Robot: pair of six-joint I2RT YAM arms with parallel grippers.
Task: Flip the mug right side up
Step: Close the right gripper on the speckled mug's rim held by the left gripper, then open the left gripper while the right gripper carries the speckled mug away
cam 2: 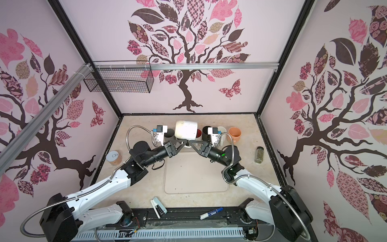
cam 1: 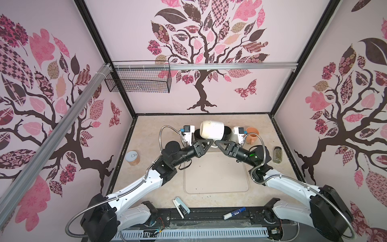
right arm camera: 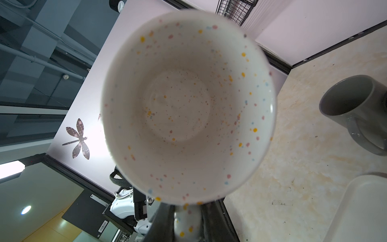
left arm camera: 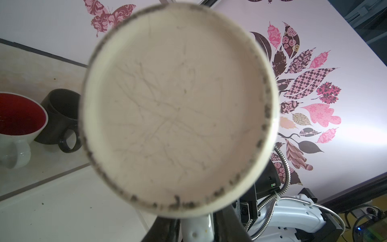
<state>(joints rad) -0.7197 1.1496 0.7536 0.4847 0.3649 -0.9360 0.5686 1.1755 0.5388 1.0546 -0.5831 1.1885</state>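
The mug (cam 1: 211, 130) (cam 2: 186, 130) is white with coloured speckles and hangs on its side above the table's back, base toward the left, mouth toward the right. Its handle (cam 1: 214, 145) points toward the front. My left gripper (cam 1: 210, 144) (cam 2: 185, 143) and right gripper (cam 1: 217, 144) (cam 2: 191, 144) meet at that handle from either side. The left wrist view faces the mug's crazed base (left arm camera: 178, 104), with the handle (left arm camera: 196, 228) clamped between the fingers. The right wrist view looks into the mug's speckled inside (right arm camera: 188, 104), with the handle (right arm camera: 186, 224) pinched between the fingers.
Several mugs stand in a row behind the held one: black (cam 1: 196, 134), red-lined white (left arm camera: 18, 117), grey (right arm camera: 356, 104), orange (cam 1: 252, 135). A lidded jar (cam 1: 132, 158) stands left, a spice jar (cam 1: 277, 154) right. A pale tray (cam 1: 216, 174) lies mid-table; a stapler (cam 1: 181, 207) and marker (cam 1: 234, 213) lie in front.
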